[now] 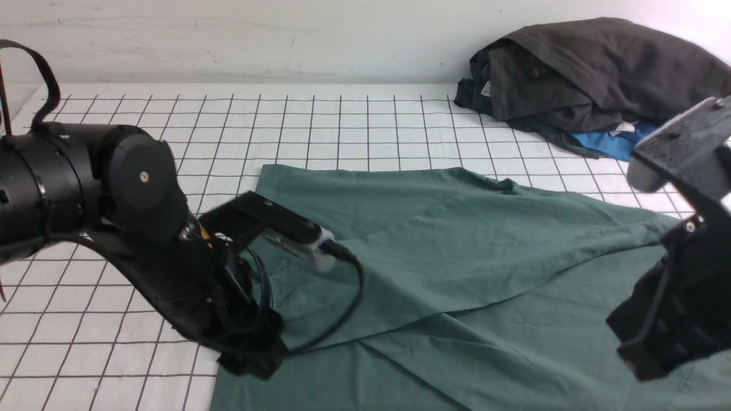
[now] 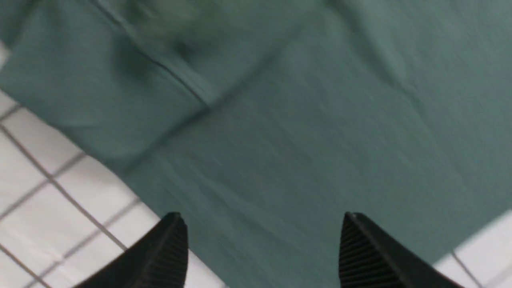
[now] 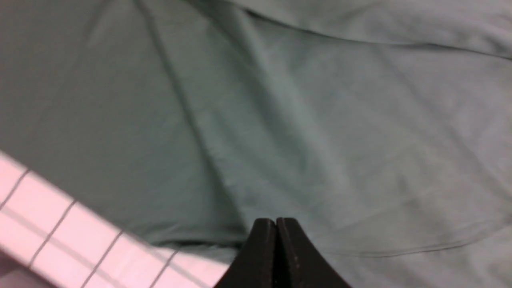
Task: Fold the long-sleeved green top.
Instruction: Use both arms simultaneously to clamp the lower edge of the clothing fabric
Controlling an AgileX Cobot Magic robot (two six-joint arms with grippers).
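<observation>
In the front view the green top [image 1: 485,257] lies spread on the gridded table [image 1: 105,99], from the middle to the right and near edge, with one part already laid across the body. A heap of dark clothes [image 1: 588,68] sits far right, well apart. The left arm [image 1: 143,245] bends down at the top's near left border, and the right arm [image 1: 679,285] hangs over its right side. In the left wrist view the left gripper [image 2: 260,224] has its fingers [image 2: 168,248] wide apart over the cloth, just beside the border where the white grid shows. We judge the step is to take this border, so we should lower until one finger slides under the edge, and close only then (a bite from above may catch a single layer). In the right wrist view the right gripper [image 3: 276,222] is pressed together with no cloth visible between its tips. We would have it grip its own side before lifting, so that the fold goes evenly.
</observation>
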